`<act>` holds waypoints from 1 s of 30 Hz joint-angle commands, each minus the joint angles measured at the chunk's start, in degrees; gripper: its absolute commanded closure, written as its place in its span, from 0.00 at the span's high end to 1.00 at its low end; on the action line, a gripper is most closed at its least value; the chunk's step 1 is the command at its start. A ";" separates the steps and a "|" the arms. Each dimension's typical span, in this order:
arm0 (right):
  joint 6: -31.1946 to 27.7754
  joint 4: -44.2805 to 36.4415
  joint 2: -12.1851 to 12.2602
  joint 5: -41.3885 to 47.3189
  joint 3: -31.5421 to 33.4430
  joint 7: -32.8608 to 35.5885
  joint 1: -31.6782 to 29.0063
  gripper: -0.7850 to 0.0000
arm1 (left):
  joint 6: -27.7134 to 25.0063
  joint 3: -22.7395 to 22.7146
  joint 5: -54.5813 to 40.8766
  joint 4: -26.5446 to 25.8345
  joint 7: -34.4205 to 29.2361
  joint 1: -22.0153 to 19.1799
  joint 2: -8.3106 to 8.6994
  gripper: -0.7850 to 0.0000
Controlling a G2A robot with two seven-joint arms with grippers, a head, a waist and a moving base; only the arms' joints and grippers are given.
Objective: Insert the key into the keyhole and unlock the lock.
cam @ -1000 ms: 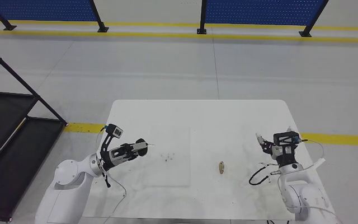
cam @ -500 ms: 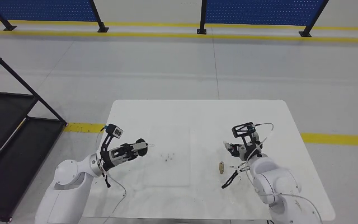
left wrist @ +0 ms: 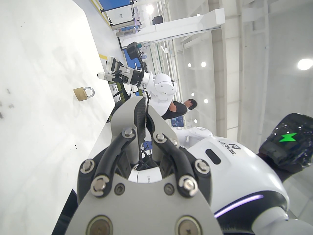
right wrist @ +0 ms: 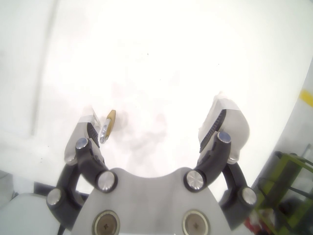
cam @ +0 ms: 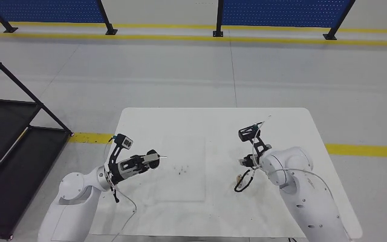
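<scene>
White table (cam: pixel 181 127) bears the padlock (right wrist: pixel 108 123) just beside right end effector (right wrist: pixel 155 112).

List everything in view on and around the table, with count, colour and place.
padlock: one, brass body, silver shackle, table's right half, near the right tool.
key: one, silver, tip sticking out of the left tool.
table: one, white, centre.
dark specks: a few, black, mid-table.
rack: one, black, floor left of the table.
barriers: two, blue, beyond the table.
left tool: one, grey, shut on the key, over the table's left part.
right tool: one, grey, open, over the padlock.
</scene>
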 commanded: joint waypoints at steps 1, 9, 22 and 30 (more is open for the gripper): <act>-0.03 -0.07 0.01 -0.08 0.02 -0.13 -0.07 1.00 | 0.00 0.00 0.00 0.00 0.00 0.00 0.00 0.00; -0.03 -0.07 0.01 -0.08 0.02 -0.13 -0.07 1.00 | 0.00 0.00 0.00 0.00 0.00 0.00 0.00 0.00; 2.51 4.30 -0.55 7.50 -2.22 4.83 3.32 1.00 | 0.00 0.00 0.00 0.00 0.00 0.00 0.00 0.00; 5.37 5.27 0.91 10.70 -7.86 4.83 6.20 1.00 | 0.00 0.00 0.00 0.00 0.00 0.00 0.00 0.00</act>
